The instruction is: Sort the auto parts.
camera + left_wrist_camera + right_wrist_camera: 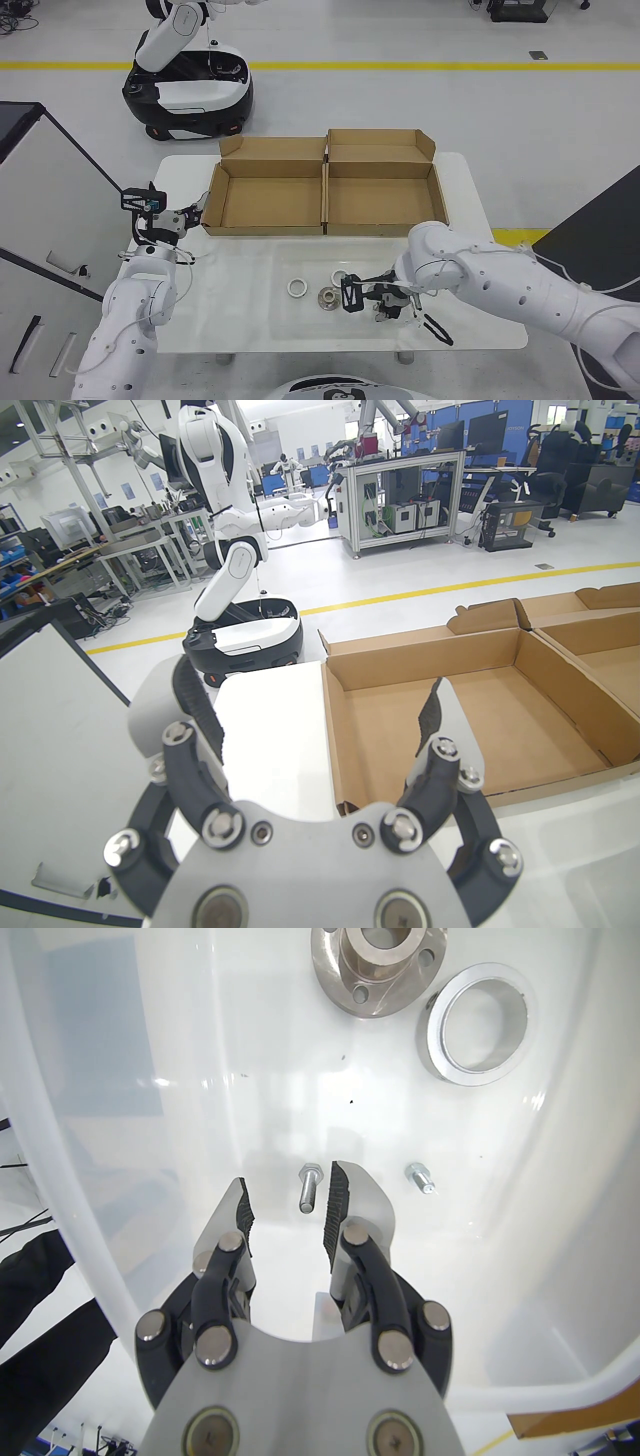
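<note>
2 bolts (308, 1188) (420, 1178), 2 rings (297, 288) (340, 275), 1 flange (378, 968), 2 cardbd boxes (270, 200) (385, 200)

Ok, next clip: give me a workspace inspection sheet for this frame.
Surface: white table, carrying a clear plastic tray.
Job's things: steel flanged hub, silver ring collar, white ring, long hex bolt and short bolt lie in the tray; brown cardboard boxes, left box and right box, open behind it.
Clutter: nothing seen.
Grippers: left gripper open, beside left box; right gripper open, fingers either side of long hex bolt.
Cables: loose leads on floor by benches.
Surroundings: another white robot on black base; yellow floor line.
</note>
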